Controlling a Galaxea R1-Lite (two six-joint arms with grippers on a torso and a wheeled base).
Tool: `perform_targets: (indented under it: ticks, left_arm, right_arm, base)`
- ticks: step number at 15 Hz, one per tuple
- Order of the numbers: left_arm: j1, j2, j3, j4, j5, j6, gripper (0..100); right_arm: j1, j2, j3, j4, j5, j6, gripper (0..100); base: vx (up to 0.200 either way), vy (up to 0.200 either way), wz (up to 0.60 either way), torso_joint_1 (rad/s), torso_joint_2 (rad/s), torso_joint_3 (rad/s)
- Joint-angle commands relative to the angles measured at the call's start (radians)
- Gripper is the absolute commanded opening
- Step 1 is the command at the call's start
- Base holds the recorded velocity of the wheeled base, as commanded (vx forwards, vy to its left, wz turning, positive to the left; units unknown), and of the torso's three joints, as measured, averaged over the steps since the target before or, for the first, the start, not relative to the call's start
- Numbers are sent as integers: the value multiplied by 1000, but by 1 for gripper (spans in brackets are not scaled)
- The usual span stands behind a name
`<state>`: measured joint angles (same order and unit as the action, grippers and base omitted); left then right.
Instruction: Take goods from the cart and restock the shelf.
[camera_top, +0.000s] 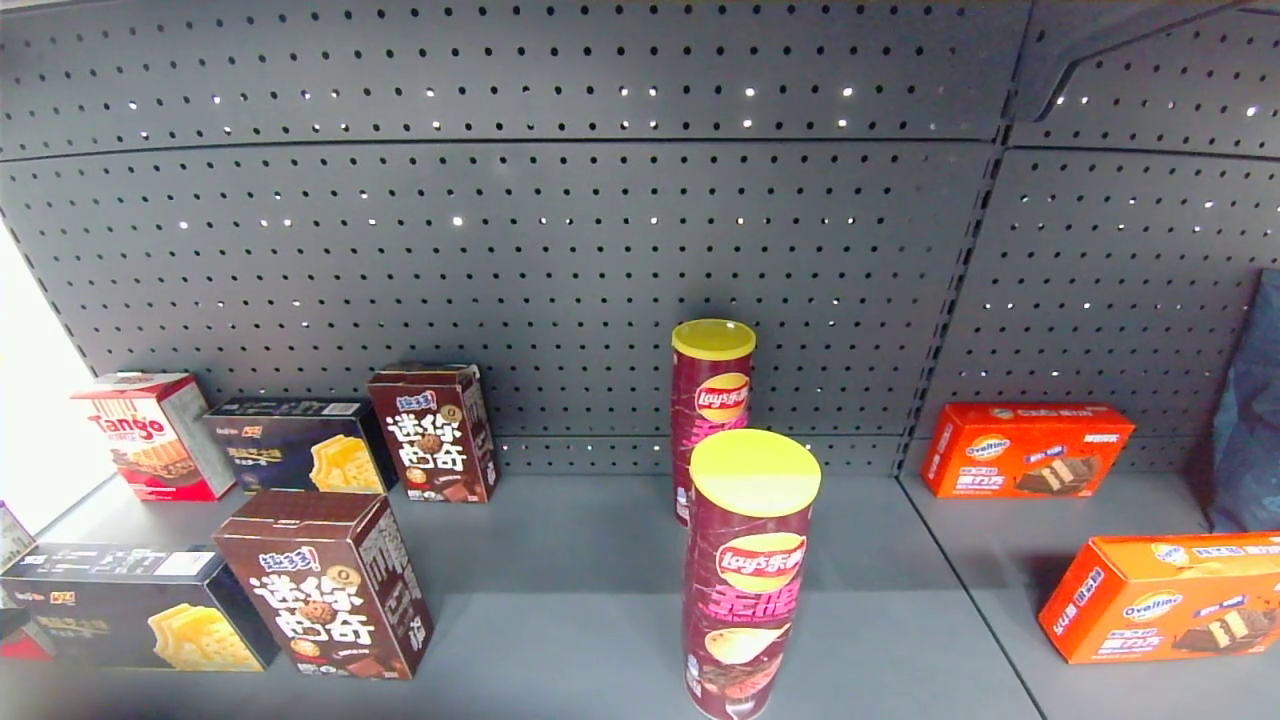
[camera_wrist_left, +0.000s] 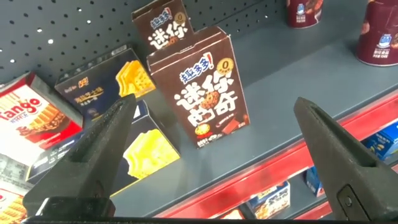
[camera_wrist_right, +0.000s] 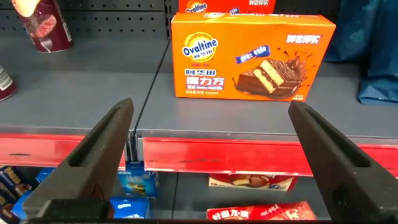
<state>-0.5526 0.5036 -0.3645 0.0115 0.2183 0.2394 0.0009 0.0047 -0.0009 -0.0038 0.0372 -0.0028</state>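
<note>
Head view: 2 cylindrical cans (camera_top: 750, 580) on pegboard shelf (camera_top: 560, 560); wrist views: left gripper (camera_wrist_left: 214, 102), right gripper (camera_wrist_right: 211, 104) fingers (camera_wrist_right: 93, 155) splayed.

A dark grey perforated back panel (camera_top: 560, 250) rises behind the grey shelf (camera_top: 580, 560), pinpoints of light showing through its holes, with bright white glare (camera_top: 25, 400) at the left.

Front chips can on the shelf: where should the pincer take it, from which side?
Grip the front chips can around its mid-body, coming from the open front of the shelf, one finger each side. It stands upright and round, and a second can stands behind it.
</note>
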Motion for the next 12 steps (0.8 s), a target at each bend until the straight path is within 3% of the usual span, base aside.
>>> perform_targets:
  ticks: [1,3,5,6,7,8,10,11,12]
  left_arm:
    - [2,-13,12,1,1,0,100]
    - [0,-37,24,2,-4,-3,100]
    - [-17,-111,133,1,-7,-5,100]
    - [-17,-111,133,1,-7,-5,100]
    - [-38,-192,256,-8,-5,-25,100]
    - [-40,-255,312,-8,-5,-61,100]
    - [-86,-355,334,1,-5,-130,100]
    - [-72,-353,332,4,-14,-166,100]
    - [-33,-338,332,4,-46,-175,100]
  right_arm:
    - [1,-5,1,-1,1,0,100]
    - [1,-5,1,-1,1,0,100]
    - [1,-5,1,-1,1,0,100]
    - [1,-5,1,-1,1,0,100]
    - [1,-5,1,-1,1,0,100]
    - [1,-5,1,-1,1,0,100]
    - [1,-5,1,-1,0,0,100]
    - [1,-5,1,-1,1,0,100]
    - [1,-5,1,-1,1,0,100]
  base:
    - [0,0,0,0,0,0]
    - [0,0,0,0,0,0]
    - [0,0,0,0,0,0]
    - [0,0,0,0,0,0]
    - [0,0,0,0,0,0]
    - [0,0,0,0,0,0]
    - [0,0,0,0,0,0]
    - [0,0,0,0,0,0]
    - [0,0,0,0,0,0]
